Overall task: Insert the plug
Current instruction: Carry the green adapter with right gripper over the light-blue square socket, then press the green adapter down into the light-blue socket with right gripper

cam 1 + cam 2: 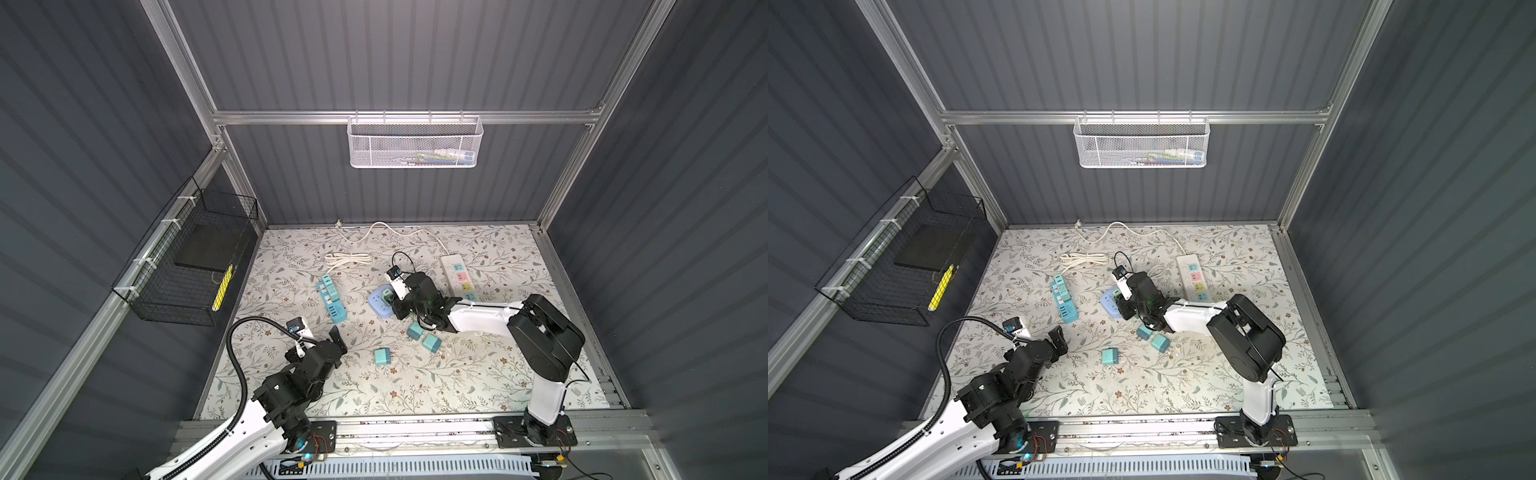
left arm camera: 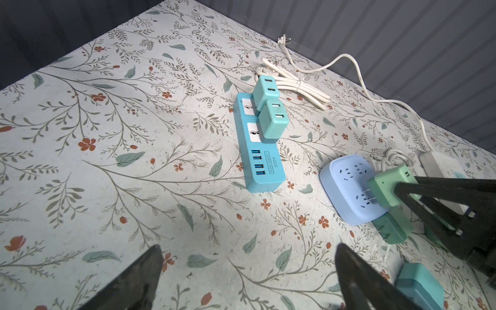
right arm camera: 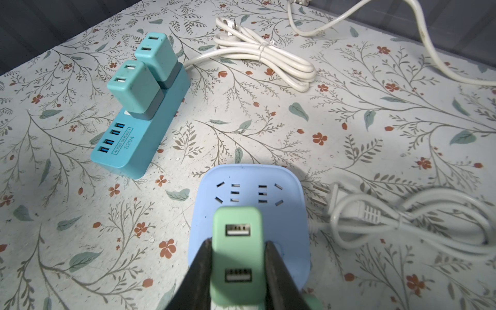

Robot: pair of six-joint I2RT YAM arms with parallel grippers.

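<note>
The floral-printed tabletop point(image 1: 478, 374) sits inside dark ribbed walls, its surface matte and slightly scuffed. My right gripper point(image 3: 238, 243) is clenched on the mint-green plug point(image 2: 383, 188), a smooth rounded plastic block with two USB ports on its back face. I hold it over the pale blue socket hub point(image 3: 249, 188), a glossy rounded-square puck with clusters of slots.

In the left wrist view the plug's flat metal prongs point(image 2: 368, 195) show bare against the hub's face. From that I judge the plug lined up or just entering, not seated, so pushing it home is what remains.

My left gripper point(image 2: 248, 246) hangs released and empty over bare table. Nearby, the teal power strip point(image 2: 261, 163) already carries two teal chargers point(image 2: 273, 120). Three more teal cubes point(image 1: 382, 356) lie loose near the right arm, and I cannot tell whether those count too.
</note>
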